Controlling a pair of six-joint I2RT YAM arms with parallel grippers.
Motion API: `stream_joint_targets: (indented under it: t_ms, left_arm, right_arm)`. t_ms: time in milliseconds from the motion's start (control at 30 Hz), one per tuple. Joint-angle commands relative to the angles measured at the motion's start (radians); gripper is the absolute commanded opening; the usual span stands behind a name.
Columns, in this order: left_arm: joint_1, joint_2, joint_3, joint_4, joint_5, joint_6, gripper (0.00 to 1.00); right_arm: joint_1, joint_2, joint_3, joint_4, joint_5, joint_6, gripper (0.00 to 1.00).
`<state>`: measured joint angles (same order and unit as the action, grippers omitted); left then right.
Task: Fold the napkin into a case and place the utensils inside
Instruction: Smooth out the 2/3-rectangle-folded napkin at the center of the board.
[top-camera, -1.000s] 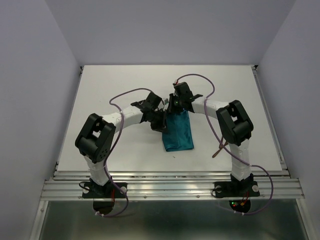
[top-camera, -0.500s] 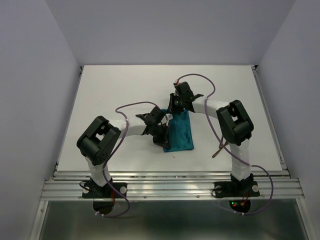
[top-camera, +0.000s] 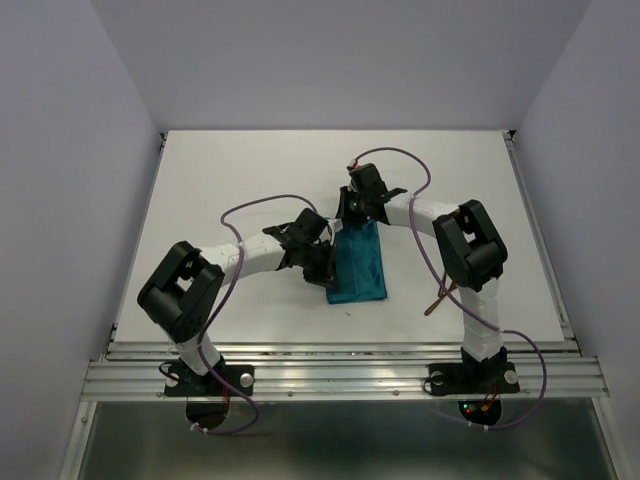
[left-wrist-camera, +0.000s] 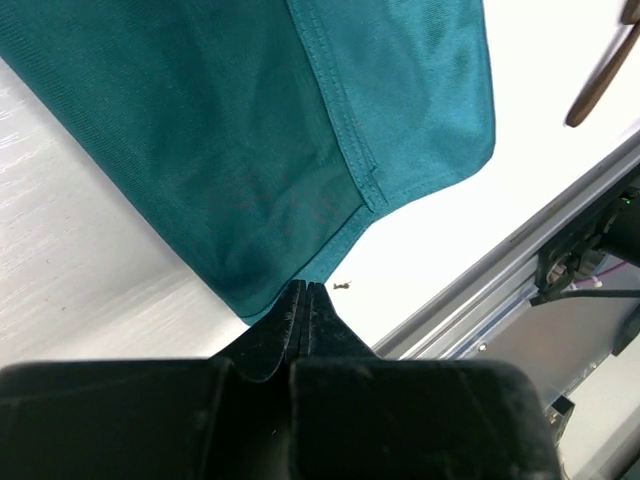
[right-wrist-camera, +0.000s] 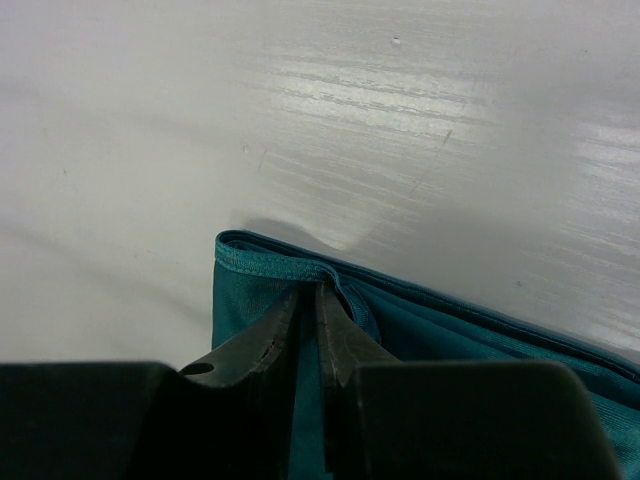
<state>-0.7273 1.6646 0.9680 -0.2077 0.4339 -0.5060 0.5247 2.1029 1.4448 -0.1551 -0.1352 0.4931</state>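
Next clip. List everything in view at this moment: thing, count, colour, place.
napkin: one, teal, folded into a strip, mid-table between the arms.
utensil: one thin piece showing, reddish-brown, on the table beside the right arm's base link; I cannot tell whether a second lies with it.
table: one, white, under everything.
rail: one, silvery metal, along the table's near edge.
walls: three, pale grey, at left, back and right.
cables: two, purple, one looping over each arm.
left arm: one, black and white, jaws shut and empty over the napkin's near-left part.
right arm: one, black and white, jaws shut on the napkin's far edge.
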Motion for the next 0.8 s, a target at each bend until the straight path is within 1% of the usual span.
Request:
stream_joint_targets:
  t_ms: [0, 233, 400, 467, 500, 567, 633, 767]
  left_arm:
    - [-0.006, 0.000, -0.021, -0.016, -0.024, 0.009, 0.00]
    - [-0.006, 0.055, -0.048, 0.007, -0.046, 0.007, 0.00]
    - [-0.006, 0.038, -0.034, -0.028, -0.069, 0.024, 0.00]
    - [-0.004, 0.009, -0.002, -0.067, -0.095, 0.034, 0.00]
    - [-0.006, -0.003, 0.012, -0.077, -0.101, 0.037, 0.00]
    - [-0.004, -0.031, 0.049, -0.108, -0.109, 0.041, 0.00]
    - [-0.006, -0.048, 0.081, -0.134, -0.110, 0.047, 0.00]
    - [-0.006, -0.062, 0.116, -0.160, -0.113, 0.052, 0.00]
  right_arm:
    - [-0.006, 0.009, 0.009, 0.017, -0.007, -0.013, 0.17]
    - [-0.006, -0.023, -0.003, 0.017, -0.011, -0.016, 0.17]
    - [-0.006, -0.072, -0.012, 0.015, -0.007, -0.016, 0.19]
    - [-0.006, -0.111, -0.020, 0.015, -0.004, -0.014, 0.25]
    - [-0.006, -0.127, -0.024, 0.015, 0.000, -0.013, 0.30]
    - [-0.006, -0.161, -0.037, 0.015, 0.011, -0.014, 0.35]
    - [-0.006, -0.211, -0.072, 0.014, 0.028, -0.014, 0.38]
    - [-0.038, -0.302, -0.171, 0.015, 0.051, -0.002, 0.41]
